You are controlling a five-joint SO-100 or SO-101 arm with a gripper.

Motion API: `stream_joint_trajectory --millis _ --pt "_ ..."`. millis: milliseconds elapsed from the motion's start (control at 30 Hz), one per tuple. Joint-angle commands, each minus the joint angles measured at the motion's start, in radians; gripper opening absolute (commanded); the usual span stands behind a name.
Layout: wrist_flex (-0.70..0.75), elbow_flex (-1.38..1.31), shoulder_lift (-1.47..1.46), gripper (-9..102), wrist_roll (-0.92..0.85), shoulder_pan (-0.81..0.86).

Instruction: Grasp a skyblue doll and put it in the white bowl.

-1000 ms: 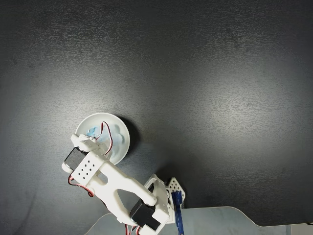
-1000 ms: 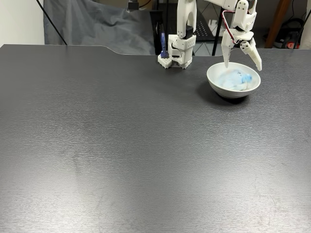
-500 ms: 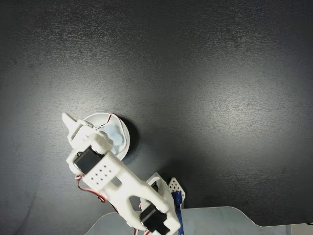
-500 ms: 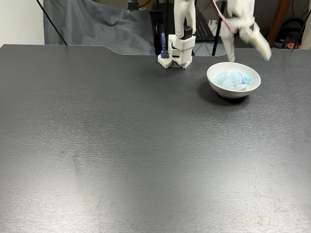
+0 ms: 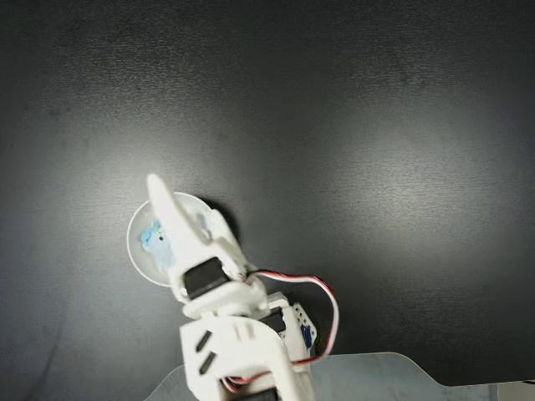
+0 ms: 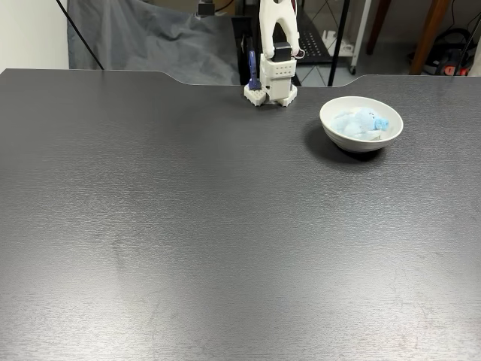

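The skyblue doll (image 6: 361,122) lies inside the white bowl (image 6: 359,143), at the table's far right in the front-facing fixed view. Seen from above, the doll (image 5: 153,236) peeks out as a blue patch in the bowl (image 5: 134,246), partly covered by the arm. My gripper (image 5: 159,190) is raised high over the bowl, close to the top camera and blurred. Its long white finger (image 5: 171,219) points up-left across the bowl. Nothing hangs from it, and I cannot make out how the jaws stand.
The arm's base (image 6: 271,81) with a blue clamp (image 6: 253,71) stands at the table's far edge, left of the bowl. The dark table (image 6: 188,226) stretches wide in front. A notched back edge and grey cloth (image 6: 143,45) lie behind.
The gripper let go of the doll in the bowl and lifted away. The arm has folded up and back toward its base, leaving the front-facing view.
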Motion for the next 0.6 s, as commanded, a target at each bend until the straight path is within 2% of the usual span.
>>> stream_joint_trajectory --millis 0,133,167,333,567 --pt "0.044 -0.054 0.032 27 -0.006 0.149" --pt "0.035 -0.043 0.080 -3 0.000 0.268" --pt "0.040 -0.041 0.095 -4 -0.006 0.290" --pt "0.046 -0.034 0.213 8 -0.008 0.364" --pt "0.026 0.152 0.426 8 0.008 0.359"
